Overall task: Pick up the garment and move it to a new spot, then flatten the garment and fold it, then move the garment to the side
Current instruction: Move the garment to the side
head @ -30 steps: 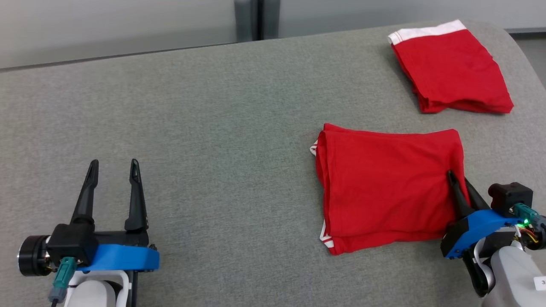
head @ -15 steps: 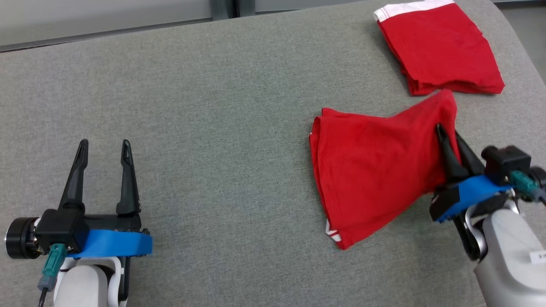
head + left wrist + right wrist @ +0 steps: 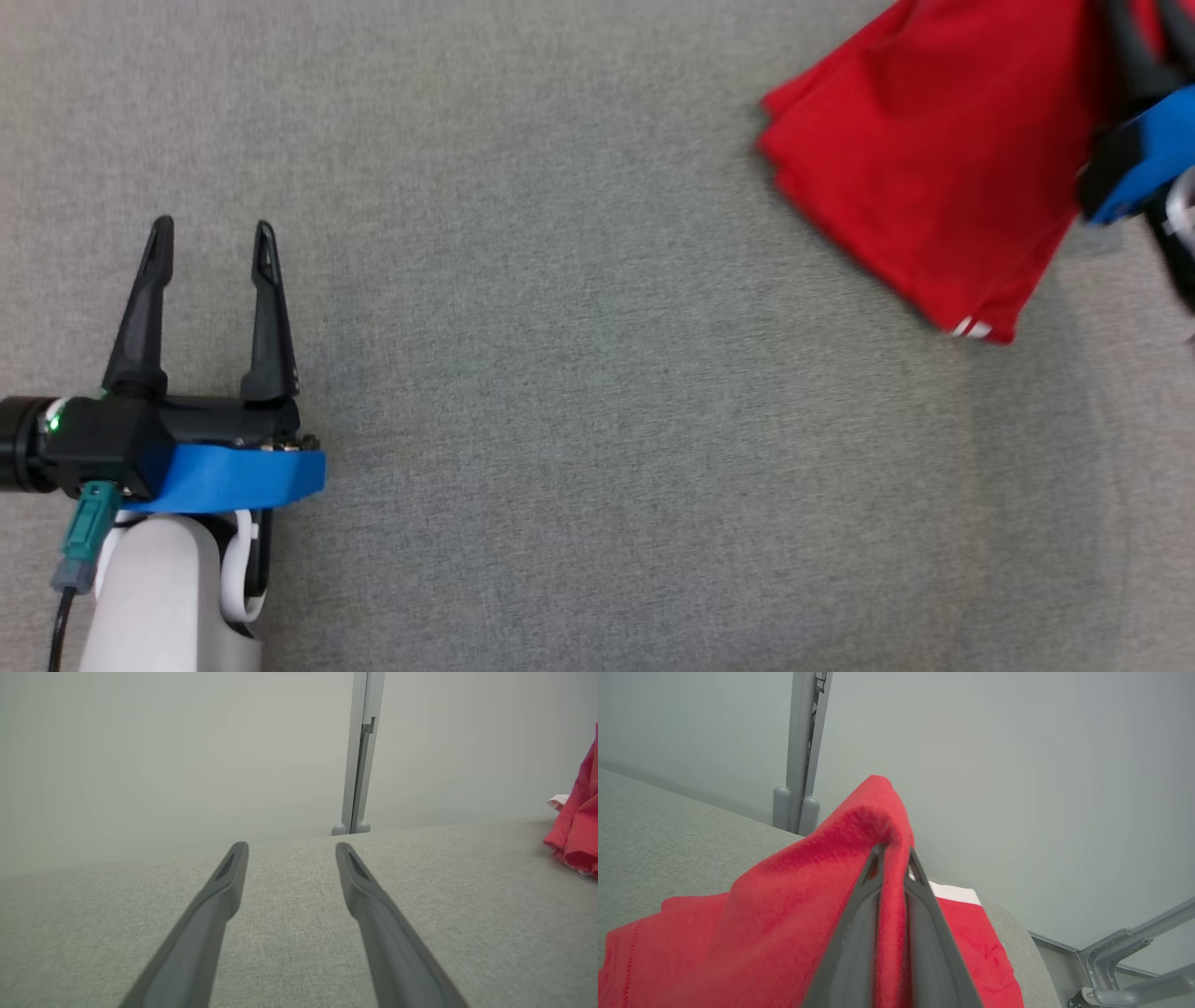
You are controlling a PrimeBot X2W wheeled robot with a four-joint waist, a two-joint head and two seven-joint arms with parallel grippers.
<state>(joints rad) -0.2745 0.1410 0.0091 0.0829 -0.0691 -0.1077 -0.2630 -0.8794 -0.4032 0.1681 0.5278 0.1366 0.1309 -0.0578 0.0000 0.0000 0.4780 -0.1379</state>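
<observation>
While right jaws clamp garment [image 3: 934,159], it hangs.

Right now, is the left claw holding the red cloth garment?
No, the left claw stands open above grey fabric, apart from the red cloth garment.

Holds left gripper [image 3: 214,227] with its 2 fingers spread wide; pinches right gripper [image 3: 895,851] tight on garment [image 3: 784,896] between its 2 fingertips.
</observation>
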